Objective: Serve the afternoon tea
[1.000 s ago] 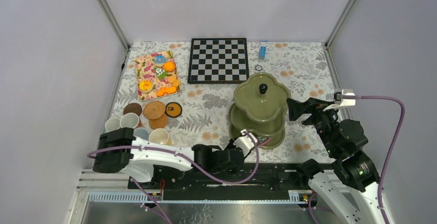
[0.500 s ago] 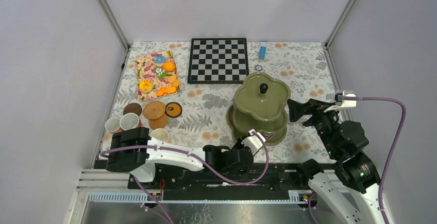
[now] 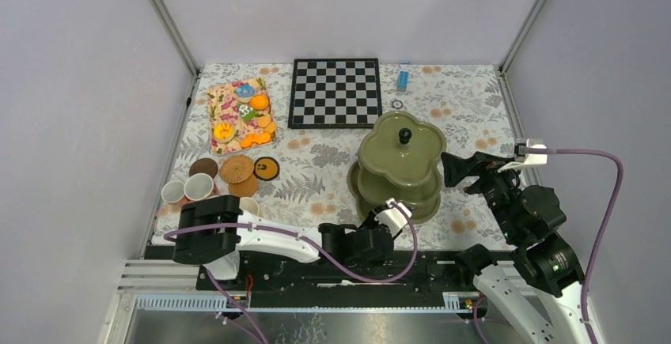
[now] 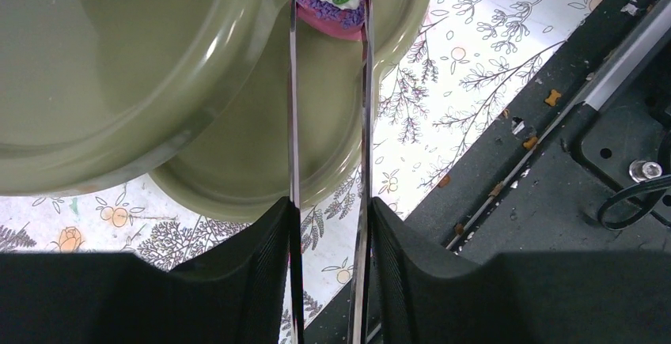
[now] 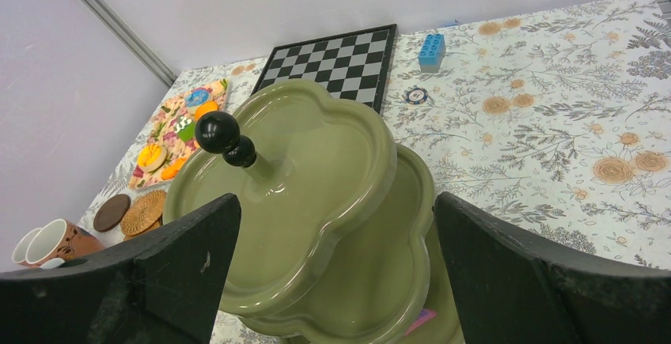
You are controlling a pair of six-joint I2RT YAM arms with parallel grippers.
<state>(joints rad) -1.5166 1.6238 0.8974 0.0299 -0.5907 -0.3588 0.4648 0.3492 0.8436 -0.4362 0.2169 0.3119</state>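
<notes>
The olive-green three-tier stand [image 3: 399,158] with its black knob [image 3: 404,134] stands right of centre. My left gripper [image 3: 393,208] reaches under its near edge. In the left wrist view its long thin blades [image 4: 292,107] flank a pink-and-purple sweet [image 4: 332,8] that rests on the lowest tier [image 4: 237,154], touching both its sides. My right gripper [image 3: 451,168] hovers open beside the stand's right edge, its wide black fingers [image 5: 182,257] apart, with nothing between them. Mugs [image 3: 186,190], brown coasters [image 3: 236,169] and orange biscuits [image 3: 257,137] sit at the left.
A floral tray [image 3: 229,111] carrying the biscuits lies at the back left, and a chessboard [image 3: 335,91] at the back centre. A blue brick [image 3: 403,80] and a small chip [image 3: 396,103] lie behind the stand. My left arm lies along the near edge, hiding some mugs.
My left arm has slid to the right along the near edge, pushing its blades further in under the stand. The right gripper held still.
</notes>
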